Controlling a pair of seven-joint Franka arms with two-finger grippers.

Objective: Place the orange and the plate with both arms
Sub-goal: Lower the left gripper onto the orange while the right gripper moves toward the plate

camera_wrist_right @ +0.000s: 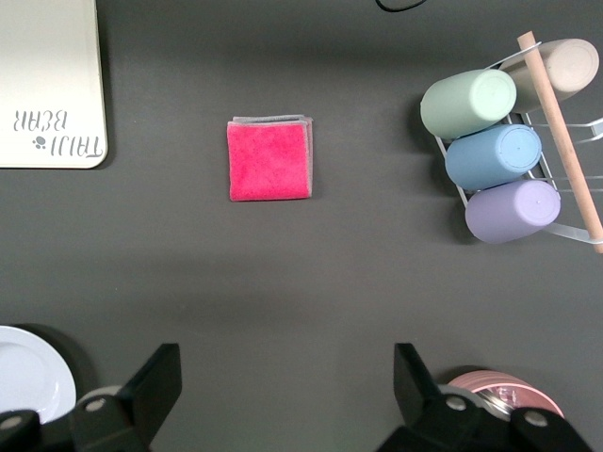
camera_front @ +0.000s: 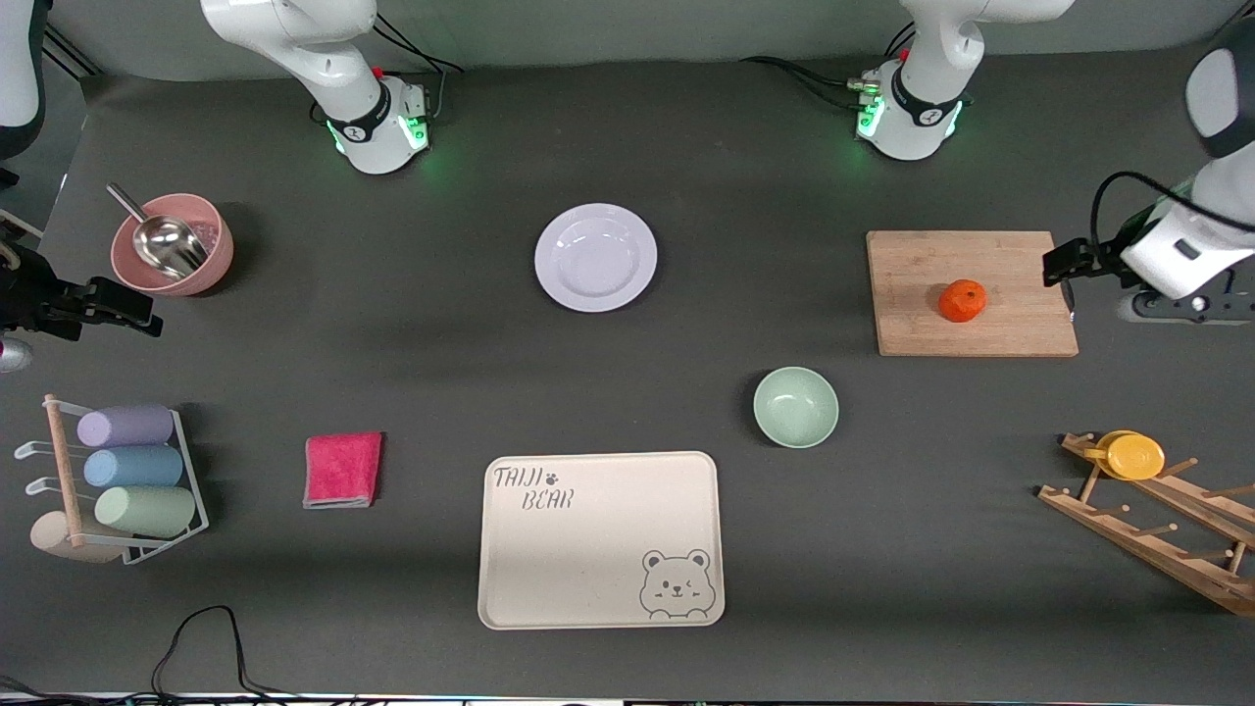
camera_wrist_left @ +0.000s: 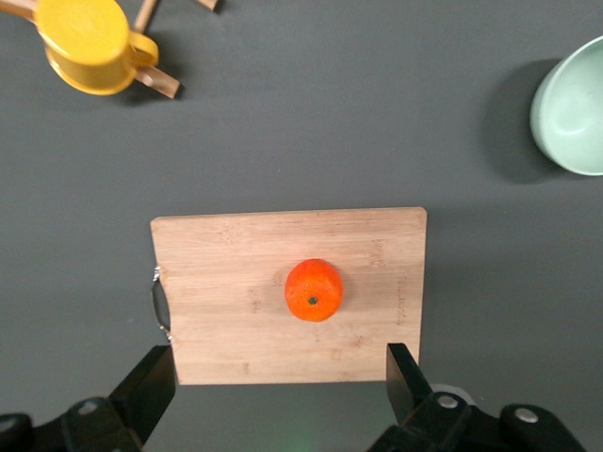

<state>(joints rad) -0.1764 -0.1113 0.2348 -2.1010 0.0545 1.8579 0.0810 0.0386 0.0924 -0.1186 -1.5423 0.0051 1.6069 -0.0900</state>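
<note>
Bear tray point(camera_front: 600, 537) nearest; orange point(camera_wrist_left: 314, 290) on board, wide-spread left fingers point(camera_wrist_left: 407, 375) high above the table.

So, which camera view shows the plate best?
The front view: the plate lies whole and unobstructed on the table, between the two arm bases and the cream tray. The right wrist view catches only an edge of it at a corner. The left wrist view does not show it.

The cream bear tray point(camera_front: 600, 538) lies nearest the front camera at mid-table. Relative to it: the mint-green bowl point(camera_front: 795, 407) and wooden cutting board point(camera_front: 971, 292) sit farther back toward the left arm's end, while the wooden rack point(camera_front: 1157, 522) bearing a yellow cup point(camera_front: 1131, 455) sits beside the tray, to its right. The pink cloth point(camera_front: 342, 470), the wire rack of pastel cups point(camera_front: 123, 477) and the pink bowl point(camera_front: 173, 245) holding a metal scoop point(camera_front: 163, 240) lie toward the right arm's end.
</note>
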